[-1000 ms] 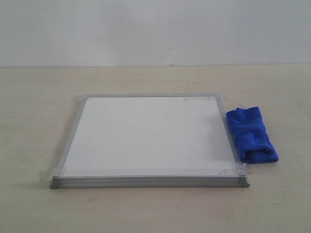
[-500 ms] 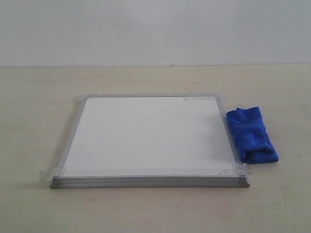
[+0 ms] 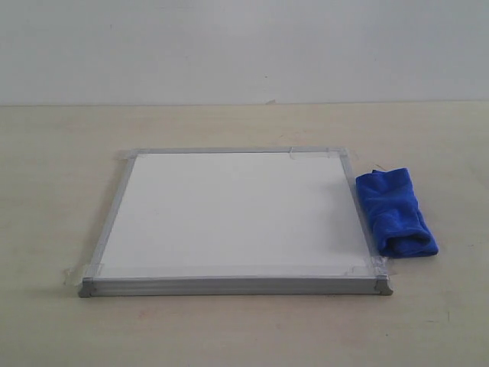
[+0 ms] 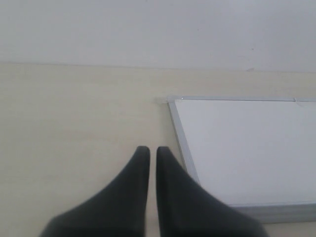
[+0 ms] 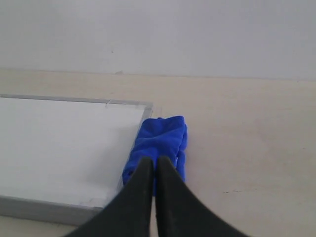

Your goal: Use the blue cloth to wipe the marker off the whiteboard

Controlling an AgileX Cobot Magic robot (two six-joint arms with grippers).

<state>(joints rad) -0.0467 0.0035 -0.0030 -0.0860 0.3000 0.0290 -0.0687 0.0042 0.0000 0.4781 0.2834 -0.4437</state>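
Observation:
The whiteboard lies flat on the table, silver-framed with clear tape at its corners; its white face shows no red marker line in any view. The folded blue cloth rests on the table just off the board's right edge, also visible as the blue cloth in the right wrist view. My right gripper is shut with nothing in it, its tips in line with the cloth's near end. My left gripper is shut and empty, held above the table, back in front of the whiteboard. Neither arm shows in the exterior view.
A pale wooden table carries everything, ending at a plain white wall behind. Bare tabletop surrounds the board on the left, front and far right.

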